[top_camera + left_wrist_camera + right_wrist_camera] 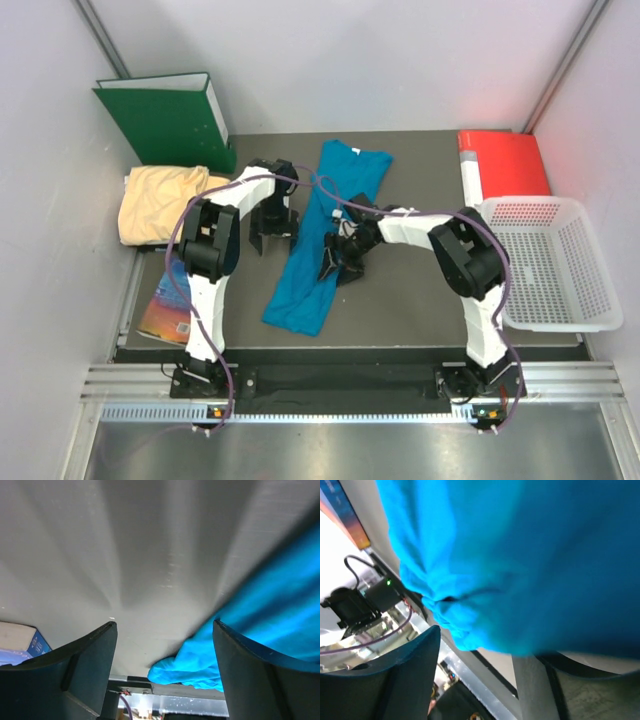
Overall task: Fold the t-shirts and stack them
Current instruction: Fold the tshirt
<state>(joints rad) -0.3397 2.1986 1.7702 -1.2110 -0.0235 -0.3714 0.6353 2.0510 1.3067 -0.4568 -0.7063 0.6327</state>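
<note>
The teal-blue t-shirt (318,235) lies on the grey table as a long narrow strip, running from the back middle towards the front. The pale yellow-orange t-shirt (160,205) sits bunched at the left edge. My left gripper (272,238) hovers just left of the teal strip. In the left wrist view the left gripper (165,670) is open with bare table and some of the teal t-shirt between its fingers, and the teal t-shirt (260,630) also lies past the right finger. My right gripper (338,262) is at the strip's right edge. Up close the right gripper (482,652) stands open, with teal cloth (530,565) lying over its right finger.
A green binder (170,120) stands at the back left and a red folder (505,165) lies at the back right. A white basket (550,260) sits along the right side. A colourful book (165,310) lies at the front left.
</note>
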